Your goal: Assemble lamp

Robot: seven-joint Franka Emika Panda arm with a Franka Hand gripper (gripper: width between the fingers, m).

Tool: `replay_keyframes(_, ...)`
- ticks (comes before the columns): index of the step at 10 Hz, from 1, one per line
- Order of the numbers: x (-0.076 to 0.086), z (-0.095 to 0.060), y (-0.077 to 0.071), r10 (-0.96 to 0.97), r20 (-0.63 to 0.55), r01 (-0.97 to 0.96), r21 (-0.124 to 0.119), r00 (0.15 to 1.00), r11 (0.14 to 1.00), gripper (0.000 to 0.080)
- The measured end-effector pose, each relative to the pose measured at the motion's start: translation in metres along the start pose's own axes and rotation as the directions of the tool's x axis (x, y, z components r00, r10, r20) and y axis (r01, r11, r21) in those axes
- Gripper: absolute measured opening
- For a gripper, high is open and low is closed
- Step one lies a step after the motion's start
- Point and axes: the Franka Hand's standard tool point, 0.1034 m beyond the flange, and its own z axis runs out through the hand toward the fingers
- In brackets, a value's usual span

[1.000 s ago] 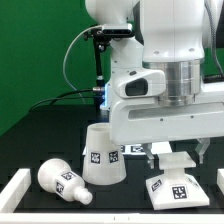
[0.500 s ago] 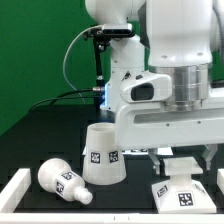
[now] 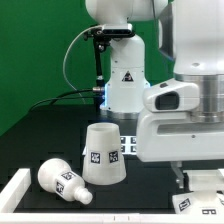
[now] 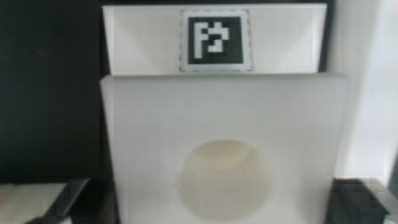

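Note:
The white cone-shaped lamp shade (image 3: 100, 155) stands on the black table, left of centre in the exterior view. The round-headed bulb (image 3: 62, 181) lies on its side in front of the shade, toward the exterior view's left. The square-footed base (image 3: 208, 184) sits at the lower right, partly cut off by the picture's edge. My gripper (image 3: 198, 176) is down over it. In the wrist view the base (image 4: 222, 110) fills the frame, its tag on its far part. My gripper (image 4: 210, 205) is closed on the base, with dark fingers (image 4: 45, 200) on either side of it.
The marker board (image 3: 130, 148) lies flat behind the shade. A white rail (image 3: 14, 188) borders the table at the exterior view's left front. The arm's pedestal (image 3: 122, 85) with a dark cable stands at the back.
My arm has moved toward the exterior view's right and lowered. The base, in plain sight before, is now partly cut off by the picture's edge. Shade and bulb have not moved.

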Motion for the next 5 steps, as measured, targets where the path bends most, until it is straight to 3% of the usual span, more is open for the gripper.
replay_keyframes(2,-0.0006,0.0010,-0.0030,-0.022,-0.005,0.021,-0.024,1.000,0.999,0.0530)
replay_keyframes(5,-0.0019,0.0014,-0.0019,-0.023,-0.007,0.022,-0.028,1.000,0.999,0.0530)
